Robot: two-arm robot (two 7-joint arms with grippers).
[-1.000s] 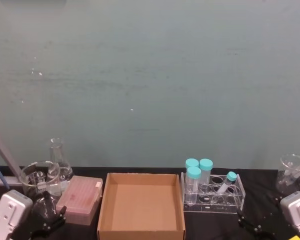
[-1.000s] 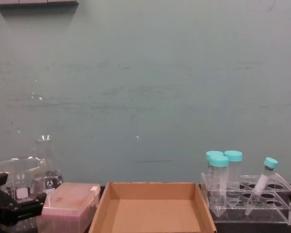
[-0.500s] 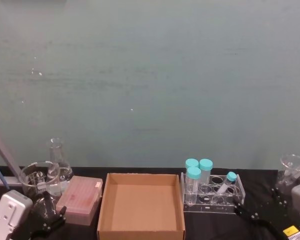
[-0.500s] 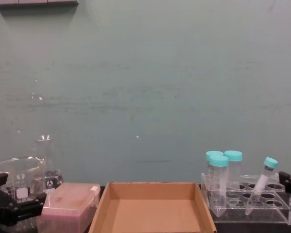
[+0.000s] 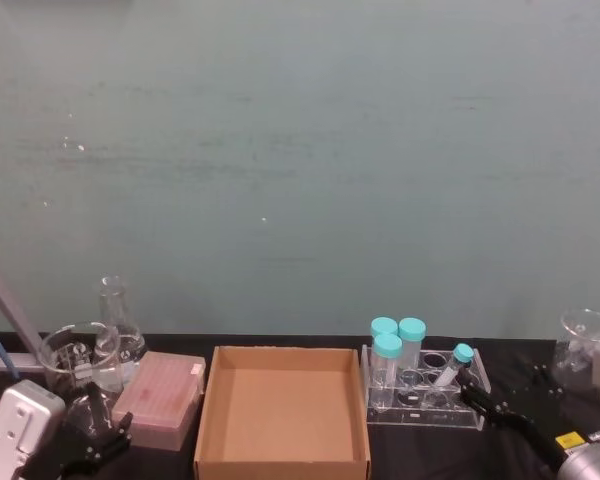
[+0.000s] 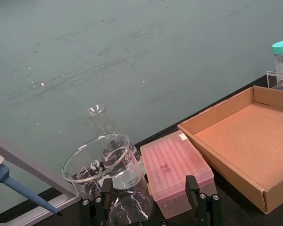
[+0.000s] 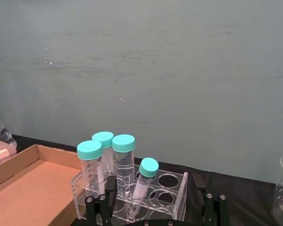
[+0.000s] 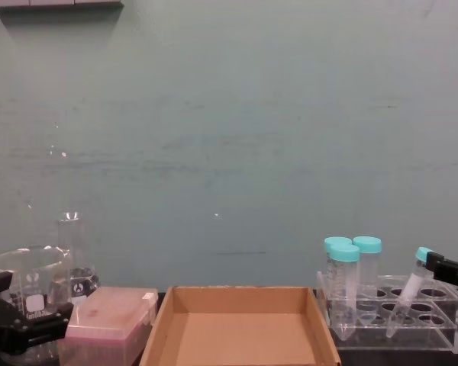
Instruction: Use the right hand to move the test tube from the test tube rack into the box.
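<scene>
The right gripper (image 7: 154, 205), a black two-fingered tool on a black arm, is hovering low at the right side of the clear acrylic rack (image 5: 425, 416) with round holes in its top plate. Its flat dark fingers (image 7: 95, 207) are standing wide apart and are gripping nothing. The slim clear plastic test tube (image 7: 142, 184) with the small teal screw cap and white contents is leaning in a hole in the rack's right half. Its cap is tilting to the right (toward the arm), apart from the three wider teal-capped tubes (image 7: 113, 157) standing upright at the rack's left end. The shallow brown cardboard box (image 5: 280, 466) is lying just beside the rack on its left, with nothing in it. The left gripper (image 5: 98, 438) is sitting parked at the near left corner by the glassware (image 5: 78, 358), its jaws spread.

I am judging this to be the approach step, with the grasp not yet made. The next move is calling for lining the open fingers up on the tube's upper part beneath the cap and closing gently. The lift should then be following the tube's lean, so that it is not dragging the rack.
</scene>
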